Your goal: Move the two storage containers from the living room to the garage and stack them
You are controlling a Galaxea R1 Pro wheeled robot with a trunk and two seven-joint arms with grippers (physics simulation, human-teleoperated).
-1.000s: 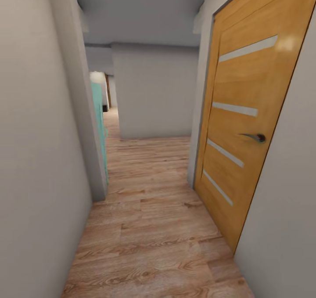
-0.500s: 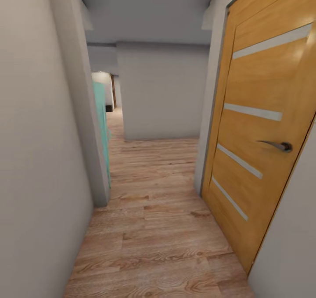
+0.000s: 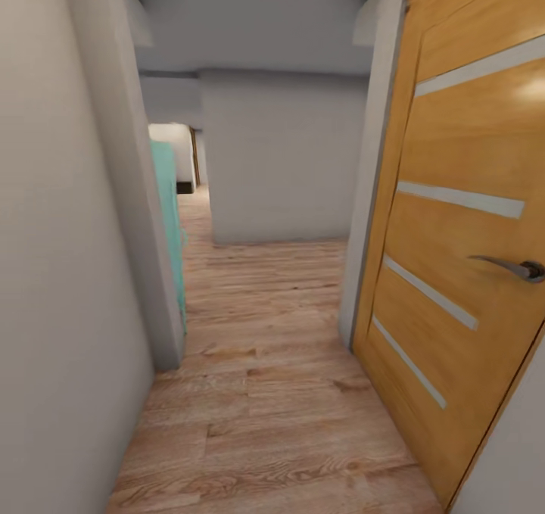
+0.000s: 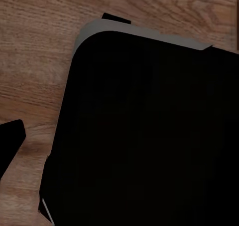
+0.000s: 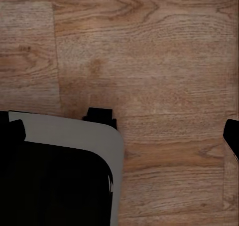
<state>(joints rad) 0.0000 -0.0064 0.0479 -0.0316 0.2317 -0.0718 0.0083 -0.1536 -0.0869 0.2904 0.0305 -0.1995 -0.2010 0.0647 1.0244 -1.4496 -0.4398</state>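
Observation:
Neither orange-red storage container is in sight. The head view looks down a narrow hallway with a light wood plank floor. In the right wrist view my right gripper hangs open over the planks, one dark fingertip at one edge and the other at the opposite edge, nothing between them. In the left wrist view my left gripper shows one dark fingertip far out at the edge. Its other finger is lost against my black base.
A shut orange wooden door with a metal handle stands close on the right. A pale grey wall runs along the left, with a teal panel beyond its corner. A grey wall closes the hallway ahead; the passage continues to its left.
The whole view has shifted: the door has grown larger and slid rightward, and the left wall corner is nearer. The camera has moved forward along the hallway.

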